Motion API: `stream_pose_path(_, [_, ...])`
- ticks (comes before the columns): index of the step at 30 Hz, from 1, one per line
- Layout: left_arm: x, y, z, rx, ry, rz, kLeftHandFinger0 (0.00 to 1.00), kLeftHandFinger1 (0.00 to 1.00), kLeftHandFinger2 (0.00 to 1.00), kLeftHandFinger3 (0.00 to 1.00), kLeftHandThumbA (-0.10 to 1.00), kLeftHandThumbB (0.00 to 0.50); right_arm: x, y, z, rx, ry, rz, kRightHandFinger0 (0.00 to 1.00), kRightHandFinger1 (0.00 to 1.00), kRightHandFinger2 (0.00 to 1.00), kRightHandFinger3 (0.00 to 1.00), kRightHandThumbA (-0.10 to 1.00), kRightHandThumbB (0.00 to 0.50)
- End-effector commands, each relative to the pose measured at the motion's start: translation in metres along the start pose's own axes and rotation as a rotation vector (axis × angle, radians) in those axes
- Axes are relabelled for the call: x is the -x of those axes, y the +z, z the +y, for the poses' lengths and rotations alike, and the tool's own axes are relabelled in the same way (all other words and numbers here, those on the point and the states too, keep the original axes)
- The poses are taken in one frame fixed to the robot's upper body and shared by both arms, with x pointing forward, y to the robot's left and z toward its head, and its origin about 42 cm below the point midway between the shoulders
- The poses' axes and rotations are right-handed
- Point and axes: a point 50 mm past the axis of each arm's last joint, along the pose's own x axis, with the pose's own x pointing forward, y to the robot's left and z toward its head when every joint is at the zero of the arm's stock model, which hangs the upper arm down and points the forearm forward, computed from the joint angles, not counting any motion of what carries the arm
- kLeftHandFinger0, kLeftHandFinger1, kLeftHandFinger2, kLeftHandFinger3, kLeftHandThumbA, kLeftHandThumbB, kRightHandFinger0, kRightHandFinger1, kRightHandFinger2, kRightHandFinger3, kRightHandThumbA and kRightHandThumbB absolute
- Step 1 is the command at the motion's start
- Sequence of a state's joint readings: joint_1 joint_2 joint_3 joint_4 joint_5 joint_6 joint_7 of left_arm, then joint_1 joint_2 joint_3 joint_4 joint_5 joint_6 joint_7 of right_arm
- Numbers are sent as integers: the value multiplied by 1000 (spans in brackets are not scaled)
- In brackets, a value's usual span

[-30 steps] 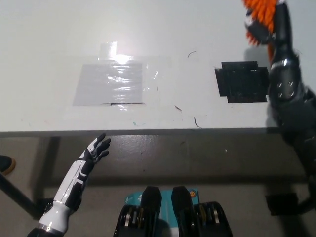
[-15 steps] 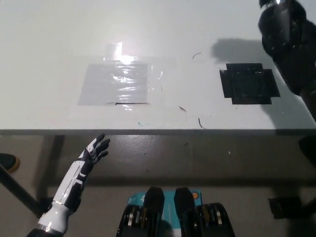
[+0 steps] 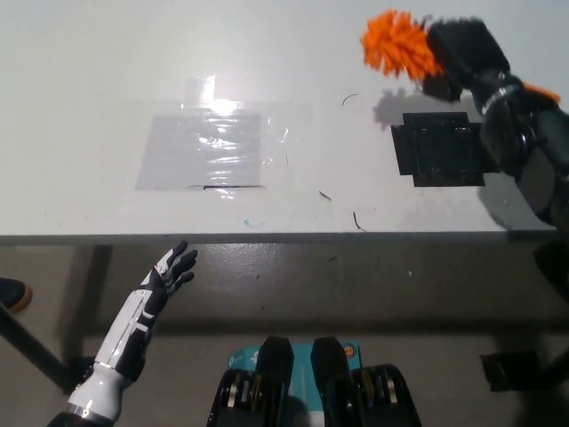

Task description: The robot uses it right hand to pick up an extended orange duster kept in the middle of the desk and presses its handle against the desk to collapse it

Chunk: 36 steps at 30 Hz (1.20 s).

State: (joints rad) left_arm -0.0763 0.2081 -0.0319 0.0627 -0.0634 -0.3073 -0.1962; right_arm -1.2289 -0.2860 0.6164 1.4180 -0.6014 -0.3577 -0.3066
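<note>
Fingers of the right hand (image 3: 462, 55) are closed round the duster (image 3: 400, 43), which is held above the far right part of the desk (image 3: 107, 80). Only the orange fluffy head of the duster is seen clearly, projecting to the left of the hand; a small orange patch (image 3: 540, 91) is visible behind the black forearm, and the handle itself is hidden by the hand. Whether the duster is extended or collapsed cannot be told. The black arm is seen entering from the right edge and reaching over a black cross-shaped tape patch (image 3: 440, 149) on the desk, with the hand's shadow cast just above that patch. A clear glossy sheet (image 3: 203, 149) is taped flat near the middle of the desk, well apart from the duster, with a strip of tape (image 3: 200, 89) at its far edge. A few short dark marks (image 3: 354, 221) are scattered on the white surface between the sheet and the black patch. The left hand (image 3: 173, 265) is held below the near edge of the desk at lower left, empty, its fingers spread apart and pointed upward.
</note>
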Motion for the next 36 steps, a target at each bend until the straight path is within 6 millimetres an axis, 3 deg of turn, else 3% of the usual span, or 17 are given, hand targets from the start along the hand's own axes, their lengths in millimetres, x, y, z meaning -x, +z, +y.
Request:
stream_pose_path(1, [-4,9,7,-36,3,-34,1000,1000,1000,1000,1000,187,-17,-3,-40,-23,135,122,573,1000,1000,1000,229,266])
stream_pose_path(2, [-4,9,7,-42,1,-36,1000,1000,1000,1000,1000,190,-19,-4,-48,-65,204,132,1000,1000,1000,1000,454,301])
stream_pose_path(3, [-4,9,6,-42,-2,-35,1000,1000,1000,1000,1000,185,-20,-5,-53,-89,247,135,1000,1000,1000,1000,602,422])
stream_pose_path(4, [-4,9,6,-42,-7,-36,1000,1000,1000,1000,1000,181,-21,-6,-59,-90,268,138,1000,1000,1000,1000,722,474])
stream_pose_path(7, [-4,10,6,-40,-7,-30,1000,1000,1000,1000,1000,171,-27,0,-81,-148,269,99,1000,1000,1000,1000,882,500])
stream_pose_path(13, [-5,10,5,-32,-9,-32,1000,1000,1000,1000,1000,182,-33,18,-121,-354,204,-52,1000,1000,1000,1000,939,486])
stream_pose_path(16, [-8,11,7,-37,-11,-41,1000,1000,1000,1000,1000,193,-32,31,-153,-511,153,-175,1000,1000,1000,1000,911,476])
stream_pose_path(19, [-14,12,10,-45,-9,-56,1000,1000,1000,1000,1000,196,-19,51,-205,-676,70,-392,1000,1000,1000,1000,865,405])
stream_pose_path(20, [-15,12,9,-47,-10,-60,1000,1000,1000,1000,1000,202,-11,56,-222,-661,55,-385,1000,1000,1000,1000,960,491])
stream_pose_path(21, [-15,12,9,-41,-12,-57,1000,1000,1000,1000,1000,206,4,65,-247,-685,-27,-429,1000,1000,1000,1000,978,497])
stream_pose_path(22, [-17,13,9,-40,-12,-59,1000,1000,1000,1000,1000,209,18,70,-264,-700,-78,-491,1000,1000,1000,1000,979,436])
stream_pose_path(24, [-20,14,9,-41,-13,-66,1000,1000,1000,1000,1000,205,41,78,-289,-727,-158,-587,1000,1000,1000,1000,1000,487])
stream_pose_path(27, [-22,15,10,-38,-12,-72,1000,1000,1000,1000,1000,200,87,86,-316,-752,-361,-714,1000,1000,1000,1000,982,498])
stream_pose_path(29, [-22,15,10,-19,-17,-76,1000,1000,1000,1000,1000,187,109,90,-321,-740,-461,-749,1000,1000,1000,1000,1000,489])
stream_pose_path(30, [-25,15,11,-16,-20,-79,1000,1000,1000,1000,1000,187,129,89,-317,-760,-515,-786,1000,1000,1000,1000,1000,457])
stream_pose_path(32, [-25,15,11,-11,-26,-77,1000,1000,1000,1000,1000,190,149,89,-308,-783,-548,-801,1000,1000,1000,1000,1000,470])
stream_pose_path(36, [-29,16,10,-13,-27,-79,1000,1000,1000,1000,1000,192,201,87,-238,-719,-590,-860,1000,1000,1000,1000,1000,435])
